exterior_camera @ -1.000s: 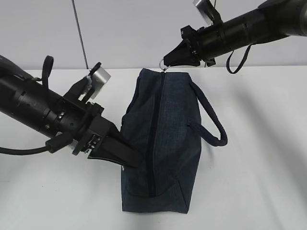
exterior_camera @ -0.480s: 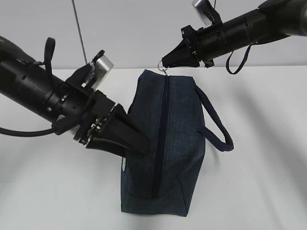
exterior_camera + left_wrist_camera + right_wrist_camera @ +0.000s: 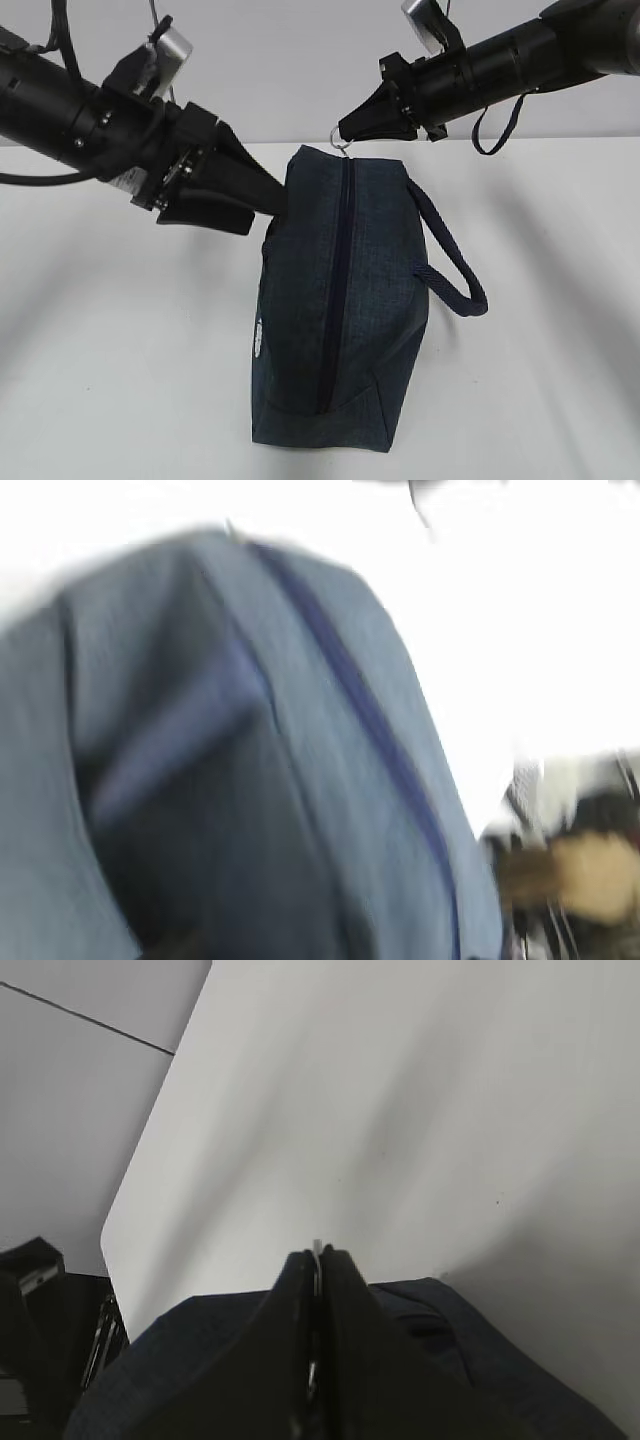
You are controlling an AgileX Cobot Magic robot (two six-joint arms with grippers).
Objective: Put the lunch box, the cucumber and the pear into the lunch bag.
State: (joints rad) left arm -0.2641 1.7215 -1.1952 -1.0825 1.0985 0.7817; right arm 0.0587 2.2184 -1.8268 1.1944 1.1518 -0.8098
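Pinching ring pull [image 3: 340,146]: right gripper [image 3: 345,130] was clamped shut on it | left gripper [image 3: 262,205], beside bag [image 3: 340,310], state unclear | bag looked soft, floppy; best held by handle [image 3: 450,262].

**No legible writing in any view**

Nothing can be read. The only mark is a small white emblem [image 3: 258,337] low on the left side of the lunch bag [image 3: 345,300], well below the left gripper's fingers [image 3: 262,195]; it is too small to make out. The left wrist view is blurred.
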